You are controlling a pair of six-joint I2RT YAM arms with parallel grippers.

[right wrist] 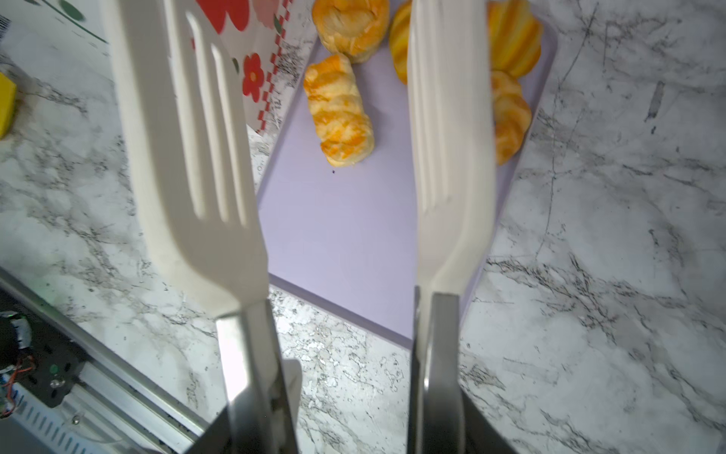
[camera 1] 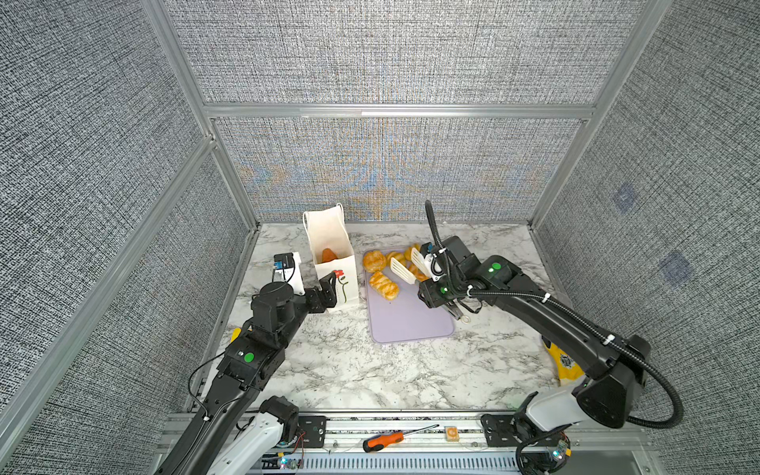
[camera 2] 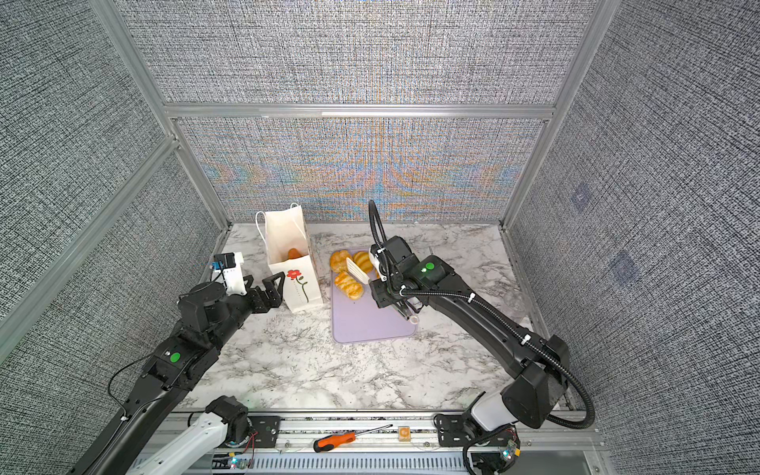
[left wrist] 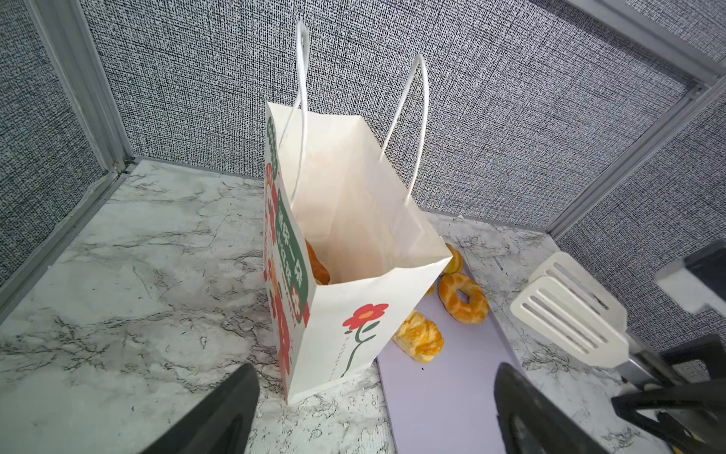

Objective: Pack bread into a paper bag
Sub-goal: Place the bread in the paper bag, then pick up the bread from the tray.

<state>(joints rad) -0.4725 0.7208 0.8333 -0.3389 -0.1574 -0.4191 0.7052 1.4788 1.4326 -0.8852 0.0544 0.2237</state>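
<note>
- Left gripper (camera 1: 327, 288) is hanging wide open and empty, high over the table (camera 1: 349, 370).
- Bag (left wrist: 353, 220) is standing upright just ahead of its fingers, mouth open.
- Right gripper (camera 1: 446, 303) is clamping the tongs (right wrist: 188, 157) by the handles, with the blades apart and nothing between them.
- Bread (right wrist: 340, 118) is mostly lying on the tray (right wrist: 338, 236), beyond the blade tips.
- Some bread is showing inside the bag.
</note>
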